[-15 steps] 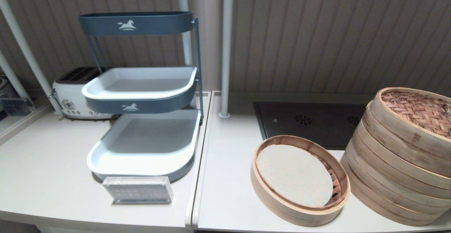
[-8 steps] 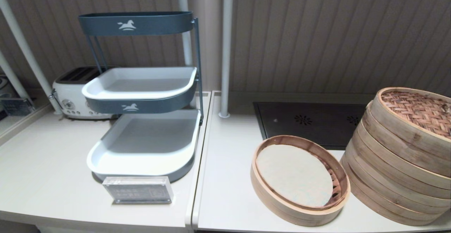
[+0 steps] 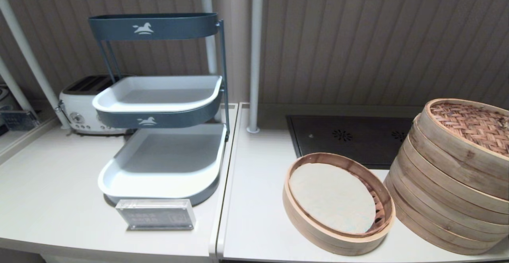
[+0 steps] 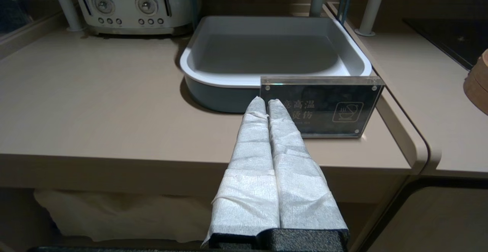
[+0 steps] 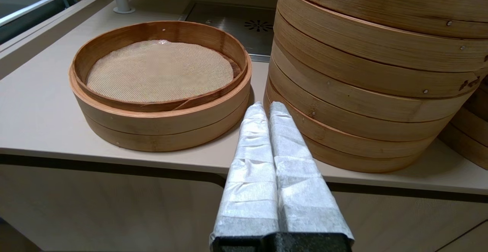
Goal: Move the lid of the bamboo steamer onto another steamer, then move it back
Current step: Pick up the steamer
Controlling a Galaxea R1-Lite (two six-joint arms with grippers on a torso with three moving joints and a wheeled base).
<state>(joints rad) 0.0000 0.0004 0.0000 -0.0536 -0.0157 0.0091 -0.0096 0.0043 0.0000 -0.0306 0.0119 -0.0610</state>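
The bamboo steamer lid [image 3: 473,125], with its reddish-brown woven top, lies on the tall stack of pale bamboo rings [image 3: 441,203] at the counter's right end. To the left of the stack stands a low single-ring steamer [image 3: 338,231] with a pale round liner and no lid. Neither gripper shows in the head view. My right gripper [image 5: 268,106] is shut and empty, low in front of the counter edge, pointing at the gap between the low steamer [image 5: 160,126] and the tall stack [image 5: 362,84]. Off to the left, my left gripper [image 4: 267,101] is shut and empty before the counter edge.
A tiered blue-and-white tray rack [image 3: 159,151] and a clear acrylic sign [image 3: 156,214] stand on the left counter, with a white toaster [image 3: 77,108] behind. A black cooktop [image 3: 350,137] lies behind the steamers. Part of another bamboo stack [image 5: 471,130] shows beside the tall one.
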